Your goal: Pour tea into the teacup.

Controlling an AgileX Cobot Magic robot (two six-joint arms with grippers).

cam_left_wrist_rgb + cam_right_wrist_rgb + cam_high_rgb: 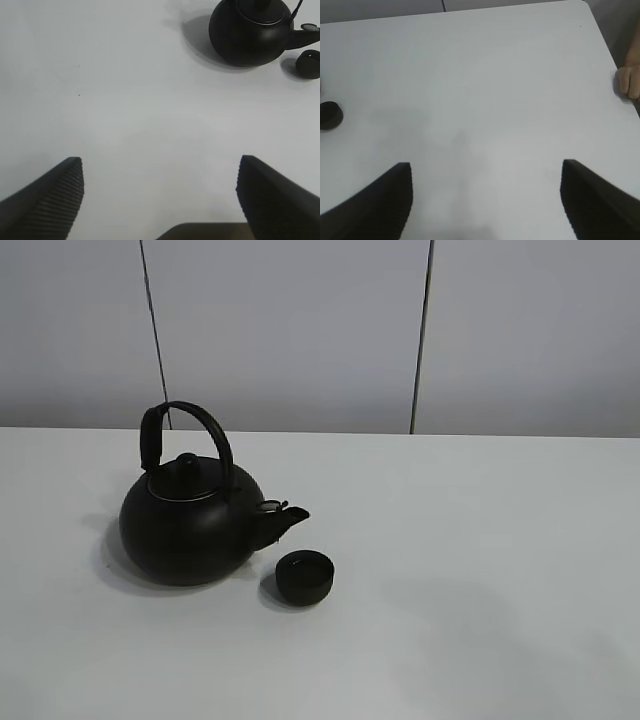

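Black teacup (303, 577) just beside kettle (190, 523) spout on white table (480, 570); left gripper (159, 192) and right gripper (486, 192) both wide open, empty.

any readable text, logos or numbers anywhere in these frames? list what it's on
None readable in any view.
kettle: plain black, no brand or marking visible.
teacup: plain matte black, no marking.
table: bare white, only tiny specks in the left wrist view, not text.
wall panels: blank.

Left gripper (160, 192) jaws wide apart, empty; right gripper (487, 192) likewise, both above table.
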